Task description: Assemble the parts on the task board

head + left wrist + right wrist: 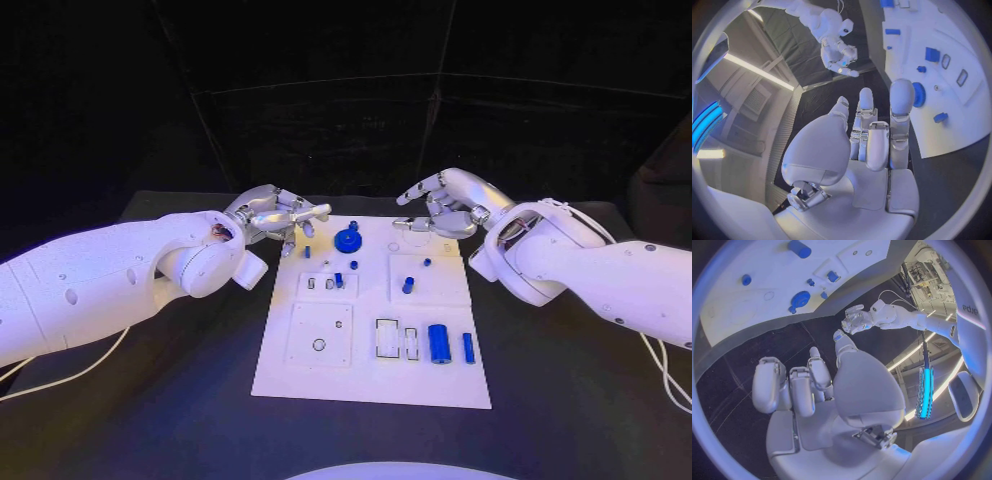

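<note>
Head view: the task board point(372, 375) is seen at the centre of the black tabletop point(577, 400), with blue parts point(438, 343) on it. The left hand point(274, 218) is held at 11 o'clock, the right hand point(450, 203) at 1 o'clock.

Left wrist view: fingers point(902, 102) are spread, nothing gripped.

Right wrist view: fingers point(770, 385) are loosely curled, nothing held.

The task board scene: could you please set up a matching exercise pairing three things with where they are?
Things:
1. blue gear
2. blue cylinder
3. left hand

Places:
A. near edge of the task board, toward the robot's right
B. beside the board's far left corner, holding nothing
C. far part of the board, between the hands

Pairs: 1-C, 2-A, 3-B
</note>
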`<state>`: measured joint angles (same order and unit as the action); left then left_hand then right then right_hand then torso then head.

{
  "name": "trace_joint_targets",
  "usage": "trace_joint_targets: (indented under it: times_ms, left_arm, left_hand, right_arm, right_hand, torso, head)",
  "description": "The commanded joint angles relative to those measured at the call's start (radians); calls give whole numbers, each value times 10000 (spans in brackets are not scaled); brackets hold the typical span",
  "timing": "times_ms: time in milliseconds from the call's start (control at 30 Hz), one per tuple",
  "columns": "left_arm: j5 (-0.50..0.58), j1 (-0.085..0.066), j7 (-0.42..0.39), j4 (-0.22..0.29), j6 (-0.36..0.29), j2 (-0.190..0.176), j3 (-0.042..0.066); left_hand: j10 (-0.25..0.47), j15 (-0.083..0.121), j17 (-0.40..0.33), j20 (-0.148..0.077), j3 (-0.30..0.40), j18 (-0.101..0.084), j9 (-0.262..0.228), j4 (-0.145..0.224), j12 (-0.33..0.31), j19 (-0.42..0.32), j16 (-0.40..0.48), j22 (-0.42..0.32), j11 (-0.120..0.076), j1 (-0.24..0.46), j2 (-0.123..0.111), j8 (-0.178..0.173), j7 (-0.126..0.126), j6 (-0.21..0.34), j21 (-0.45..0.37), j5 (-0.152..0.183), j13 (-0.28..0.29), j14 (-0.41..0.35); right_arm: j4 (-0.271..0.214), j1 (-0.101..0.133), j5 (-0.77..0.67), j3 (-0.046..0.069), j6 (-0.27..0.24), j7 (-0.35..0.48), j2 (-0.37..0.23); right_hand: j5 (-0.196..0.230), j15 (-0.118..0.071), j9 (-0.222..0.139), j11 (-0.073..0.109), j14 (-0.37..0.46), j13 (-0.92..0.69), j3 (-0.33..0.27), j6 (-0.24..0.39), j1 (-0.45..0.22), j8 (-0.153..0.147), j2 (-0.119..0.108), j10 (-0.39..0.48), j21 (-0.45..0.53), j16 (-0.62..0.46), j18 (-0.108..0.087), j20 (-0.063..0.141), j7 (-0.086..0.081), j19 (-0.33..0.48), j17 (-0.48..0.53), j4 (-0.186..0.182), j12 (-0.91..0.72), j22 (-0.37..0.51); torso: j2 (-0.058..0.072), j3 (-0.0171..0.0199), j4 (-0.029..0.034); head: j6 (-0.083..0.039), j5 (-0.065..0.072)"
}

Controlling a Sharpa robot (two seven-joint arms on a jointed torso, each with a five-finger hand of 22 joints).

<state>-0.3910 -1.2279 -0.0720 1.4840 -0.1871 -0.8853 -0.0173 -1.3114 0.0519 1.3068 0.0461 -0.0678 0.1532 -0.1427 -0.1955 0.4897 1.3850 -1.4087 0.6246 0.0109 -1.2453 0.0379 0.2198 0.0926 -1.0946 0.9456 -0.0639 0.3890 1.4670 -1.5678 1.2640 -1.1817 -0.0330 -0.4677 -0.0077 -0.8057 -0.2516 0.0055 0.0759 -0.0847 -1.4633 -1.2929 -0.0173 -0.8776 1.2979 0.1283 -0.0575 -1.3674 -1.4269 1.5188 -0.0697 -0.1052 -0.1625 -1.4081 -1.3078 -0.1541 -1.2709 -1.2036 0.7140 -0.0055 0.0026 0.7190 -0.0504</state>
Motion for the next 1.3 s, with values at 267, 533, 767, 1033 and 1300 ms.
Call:
trace_joint_targets:
  times_ms: [267, 533, 767, 1033, 1300]
  left_arm:
    - [-4637, -968, 5592, -378, 3216, 668, -367]
    - [-5378, -1363, 6660, -834, 3388, 1473, -751]
    - [-5490, -1462, 6944, -1176, 3353, 2105, -959]
    - [-5508, -1484, 7039, -1588, 3592, 2676, -1139]
    - [-5509, -1486, 7058, -1943, 3822, 3136, -1345]
  left_hand:
    - [269, 284, 2363, -235, -1218, -590, -1562, -916, 5263, 378, -1419, 4085, -326, 864, 308, 2270, -364, 403, 3177, 122, 5029, 969]
    - [-25, 380, 2640, -274, -1771, -785, -2443, -931, 6426, 623, -1621, 5341, -388, 1061, 450, 3250, -490, 823, 3989, 162, 6265, 1038]
    - [-81, 407, 2640, -302, -2105, -833, -2990, -934, 6776, 657, -1621, 5713, -423, 1075, 487, 3833, -543, 1137, 4230, 165, 6621, 1038]
    - [-30, 409, 2640, -306, -2197, -832, -3130, -928, 6757, 639, -1621, 5728, -428, 1080, 489, 3970, -546, 1240, 4245, 161, 6584, 1038]
    - [30, 402, 2640, -302, -2234, -822, -3195, -909, 6709, 607, -1621, 5683, -419, 1034, 476, 4021, -535, 1326, 4220, 160, 6527, 1038]
  right_arm:
    - [119, 231, 1684, 0, 644, 159, -488]
    - [392, 259, 1631, 0, 1033, -197, -462]
    - [495, 266, 1487, 0, 1147, -356, -390]
    - [573, 268, 1422, 0, 1234, -400, -332]
    - [626, 268, 1354, -1, 1243, -434, -295]
  right_hand:
    - [-112, -64, 20, 95, -766, -6, -85, -132, 95, 99, 68, -40, 70, -89, -29, -6, -2, 90, -1326, 28, -56, 44]
    - [-229, -89, 12, 116, -698, 114, -221, -150, 72, 148, 76, 34, 264, -233, -109, 21, 18, 287, -1058, -1, 60, 469]
    - [-411, -110, 1, 135, -692, 140, -346, -157, 97, 194, 104, 35, 316, -265, -120, 44, 35, 313, -1027, -15, 73, 546]
    - [-1034, -141, -15, 164, -687, 282, -498, -179, 240, 282, 209, 123, 425, -321, -150, 77, 62, 370, -966, -8, 203, 731]
    - [-1090, -143, -23, 164, -686, 343, -526, -158, 257, 281, 208, 168, 448, -327, -156, 81, 60, 385, -962, -6, 266, 773]
  torso:
    - [-242, 141, -57]
    - [-328, 192, -78]
    - [-320, 177, -76]
    - [-299, 155, -68]
    - [-290, 145, -67]
  head:
    - [93, -60]
    - [253, -92]
    - [246, -124]
    - [263, -117]
    - [265, -119]
